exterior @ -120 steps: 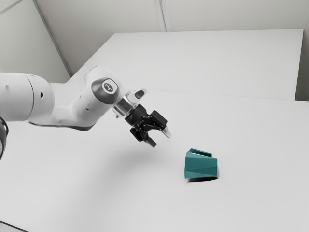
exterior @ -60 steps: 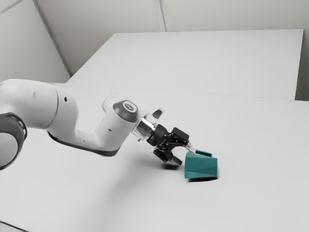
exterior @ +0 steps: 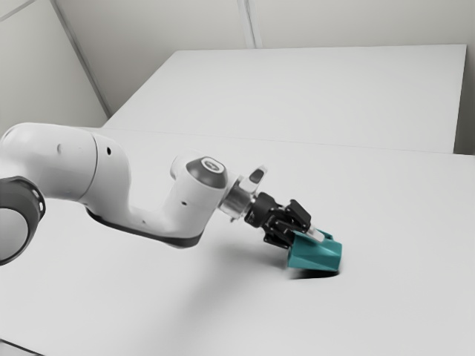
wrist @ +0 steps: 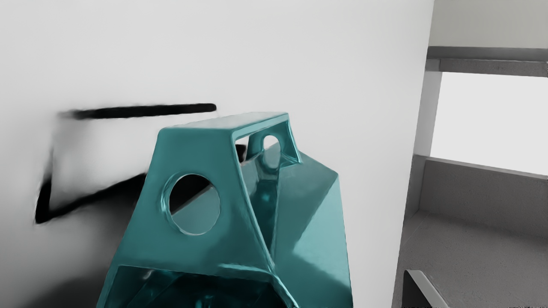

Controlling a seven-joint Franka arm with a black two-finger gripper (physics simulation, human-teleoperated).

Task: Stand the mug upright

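The gripper is right at the mug, touching it, with the arm reaching in from the exterior view's left; whether the gripper is open or closed on the mug cannot be told from these views. The teal mug lies on its side over the white table, a little tilted, its mouth toward the gripper and its base pointing away from it. A dark shadow sits just below the mug, and it is unclear whether the mug touches the table there. The handle, with a round hole through it, sticks up from the mug's upper side, close in front of the gripper, and it is the nearest thing in the way. The body of the mug hides part of the gripper's end in the exterior view. Black shadow lines mark the table beside the mug. Farther off, beyond the mug, the wrist view takes in a grey frame around a bright pane, past the table's edge. A large pale panel stands well apart from the gripper, with a wall behind it.
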